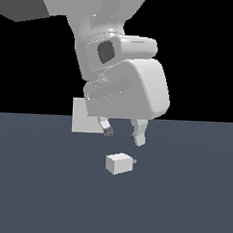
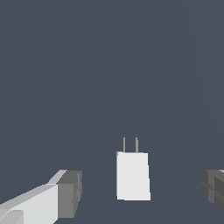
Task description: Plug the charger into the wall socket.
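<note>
Charger: the small white block lies on the dark blue-grey bench, free of any grip, near the middle of the exterior view.
Prongs: short grey pins stick out of one face of the charger, toward the exterior view's right; the wrist view shows two of them side by side.
Charger in the wrist view: a pale upright rectangle lies between the two finger pads, nearer the one on the lighter finger than the other, and touches neither.
Claw: spread wide and holding nothing; it hangs just above the charger with a gap between the fingertips and the block.
Fingers: pale with dark grey pads; both point down at the bench.
Arm: the bulky white wrist and hand fill the upper middle of the exterior view.
Wall socket: an off-white flat upright plate stands behind the arm, toward the exterior view's left, well apart from the charger; the arm covers much of it, and its holes cannot be seen.
</note>
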### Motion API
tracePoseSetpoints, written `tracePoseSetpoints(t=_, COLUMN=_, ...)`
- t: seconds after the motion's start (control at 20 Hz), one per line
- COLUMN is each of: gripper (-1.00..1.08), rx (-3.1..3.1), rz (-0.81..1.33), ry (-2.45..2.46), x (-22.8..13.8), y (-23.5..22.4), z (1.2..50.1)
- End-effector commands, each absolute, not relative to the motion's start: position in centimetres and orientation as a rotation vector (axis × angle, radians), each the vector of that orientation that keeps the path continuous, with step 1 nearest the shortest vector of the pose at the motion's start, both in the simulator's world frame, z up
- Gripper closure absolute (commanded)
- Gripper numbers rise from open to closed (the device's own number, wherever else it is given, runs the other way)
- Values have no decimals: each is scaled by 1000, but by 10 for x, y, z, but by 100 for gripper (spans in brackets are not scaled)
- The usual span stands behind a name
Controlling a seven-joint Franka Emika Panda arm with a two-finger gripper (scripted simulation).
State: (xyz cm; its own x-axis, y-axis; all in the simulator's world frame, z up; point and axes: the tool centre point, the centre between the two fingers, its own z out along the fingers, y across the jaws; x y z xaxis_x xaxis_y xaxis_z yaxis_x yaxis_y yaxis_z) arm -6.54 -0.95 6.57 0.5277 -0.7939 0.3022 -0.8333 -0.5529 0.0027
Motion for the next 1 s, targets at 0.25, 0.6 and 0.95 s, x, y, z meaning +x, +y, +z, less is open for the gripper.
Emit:
tracePoseSetpoints(t=0.25, gripper=-92, rx=2591, rz=410, ry=-1435, x=-66, y=-9, z=62)
tracePoseSetpoints(t=0.6, gripper=-92, rx=2593, rz=409, ry=-1434, x=-67, y=-9, z=55)
tracePoseSetpoints(t=0.95, gripper=-92, rx=2592, rz=407, ry=-1436, x=-68, y=-9, z=25)
